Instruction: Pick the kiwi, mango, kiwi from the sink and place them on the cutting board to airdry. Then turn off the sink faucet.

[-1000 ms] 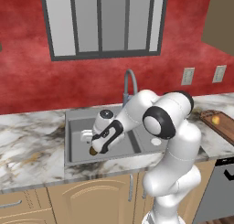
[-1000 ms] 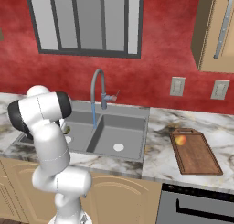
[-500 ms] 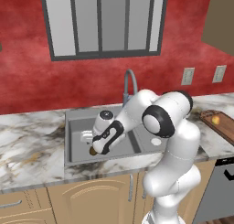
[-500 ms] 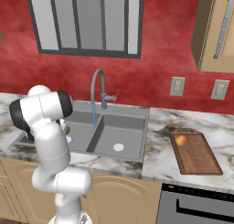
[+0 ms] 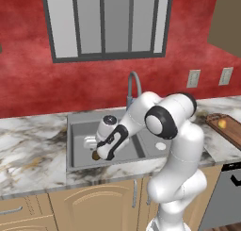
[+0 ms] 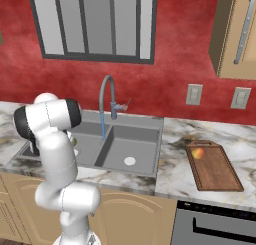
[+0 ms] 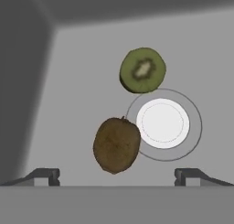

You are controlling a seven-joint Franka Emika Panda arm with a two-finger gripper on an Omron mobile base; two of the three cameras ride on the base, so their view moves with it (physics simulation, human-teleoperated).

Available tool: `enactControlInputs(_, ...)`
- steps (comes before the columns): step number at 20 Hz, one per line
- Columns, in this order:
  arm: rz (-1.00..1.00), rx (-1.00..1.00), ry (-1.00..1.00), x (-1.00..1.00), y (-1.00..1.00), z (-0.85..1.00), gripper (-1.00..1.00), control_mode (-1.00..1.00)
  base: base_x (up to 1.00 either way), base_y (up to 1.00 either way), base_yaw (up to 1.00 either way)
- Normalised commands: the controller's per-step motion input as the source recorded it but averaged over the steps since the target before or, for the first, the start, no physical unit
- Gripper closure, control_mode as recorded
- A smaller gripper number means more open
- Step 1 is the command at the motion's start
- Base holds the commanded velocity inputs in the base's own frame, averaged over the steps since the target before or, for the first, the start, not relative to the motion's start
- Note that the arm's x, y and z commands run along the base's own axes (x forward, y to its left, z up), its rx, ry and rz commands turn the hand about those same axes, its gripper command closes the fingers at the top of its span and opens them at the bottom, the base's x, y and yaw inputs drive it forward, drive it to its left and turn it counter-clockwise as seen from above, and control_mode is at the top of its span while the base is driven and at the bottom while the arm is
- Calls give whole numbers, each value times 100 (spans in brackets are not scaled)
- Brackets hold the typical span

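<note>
The gripper (image 7: 117, 175) hangs low inside the left basin of the sink (image 5: 79, 131), its fingertips (image 7: 48, 175) spread wide apart with nothing between them. Directly below lies the brown kiwi (image 7: 117, 145), an oval, rough, dull fruit that overlaps the rim of the white drain disc (image 7: 163, 123). The green kiwi (image 7: 142, 70), olive with a pale core facing up, sits just beyond the drain, touching its outer ring. Bare grey floor lies to the kiwis' near side and towards the basin wall, whose corner shows further off. The faucet (image 6: 107, 101) arches over the divider, a thin stream running. Well apart on the table, the cutting board (image 6: 214, 166) carries the mango (image 6: 198, 153) near its far corner.
</note>
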Motion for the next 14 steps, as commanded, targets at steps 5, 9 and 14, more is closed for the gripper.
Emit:
enactControlInputs(5,0,0,1,1,0,-15,-100,-100,0,0,0)
enactControlInputs(9,0,0,1,5,0,-15,-100,-100,0,0,0)
enactControlInputs(14,0,0,3,6,0,-16,-100,-100,0,0,0)
